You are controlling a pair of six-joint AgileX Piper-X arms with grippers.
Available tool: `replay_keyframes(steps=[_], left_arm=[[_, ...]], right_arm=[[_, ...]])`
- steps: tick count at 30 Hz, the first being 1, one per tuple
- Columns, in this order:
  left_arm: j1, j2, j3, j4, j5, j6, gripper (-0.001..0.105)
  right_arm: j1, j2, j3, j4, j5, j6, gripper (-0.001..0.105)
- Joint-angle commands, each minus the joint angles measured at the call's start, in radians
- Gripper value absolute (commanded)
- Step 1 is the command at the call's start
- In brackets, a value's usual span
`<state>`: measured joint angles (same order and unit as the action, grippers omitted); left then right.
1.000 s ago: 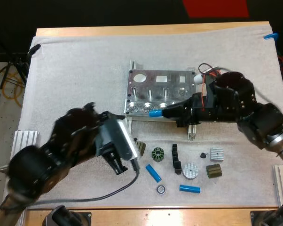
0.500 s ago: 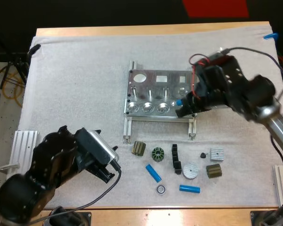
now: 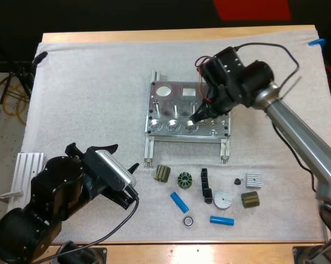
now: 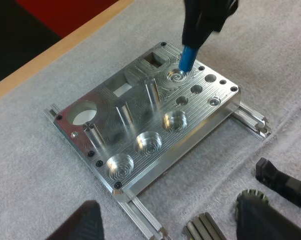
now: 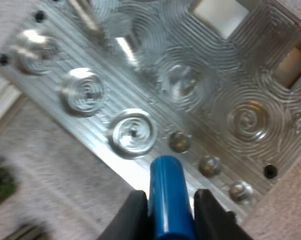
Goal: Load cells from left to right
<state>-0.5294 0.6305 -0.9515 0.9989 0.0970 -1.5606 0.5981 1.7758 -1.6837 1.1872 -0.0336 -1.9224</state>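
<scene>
Right hand [image 3: 201,111] shifted forward over fixture [image 3: 171,96], clamping blue cell [image 5: 166,192], left hand [image 3: 131,184] spread empty near mat [image 3: 88,99] edge

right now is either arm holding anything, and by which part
Right gripper: blue cylinder, clamped by one end, other end free. Left gripper: jaws open, empty.

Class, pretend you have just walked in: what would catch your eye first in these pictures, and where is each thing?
First the silver machined metal fixture plate, gleaming in the middle of the white mat with its round pockets. Just above it the right claw grips a bright blue cylinder, tilted toward a pocket. On the arms' side of the mat lie scattered small dark parts and two loose blue cylinders.
</scene>
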Motion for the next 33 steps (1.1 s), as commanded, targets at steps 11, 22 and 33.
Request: replay_keyframes(steps=[11, 22, 33], left_arm=[[0.001, -0.001, -0.002, -0.01, -0.012, -0.013, 0.057], [0.001, -0.001, -0.002, -0.01, -0.012, -0.013, 0.057], [0.001, -0.001, -0.002, -0.01, -0.012, -0.013, 0.057]], right_arm=[[0.001, 0.094, -0.014, -0.017, 0.053, -0.037, 0.0], [0.001, 0.138, -0.014, -0.031, 0.034, -0.037, 0.0], [0.001, 0.158, -0.014, -0.057, -0.001, -0.037, 0.0]])
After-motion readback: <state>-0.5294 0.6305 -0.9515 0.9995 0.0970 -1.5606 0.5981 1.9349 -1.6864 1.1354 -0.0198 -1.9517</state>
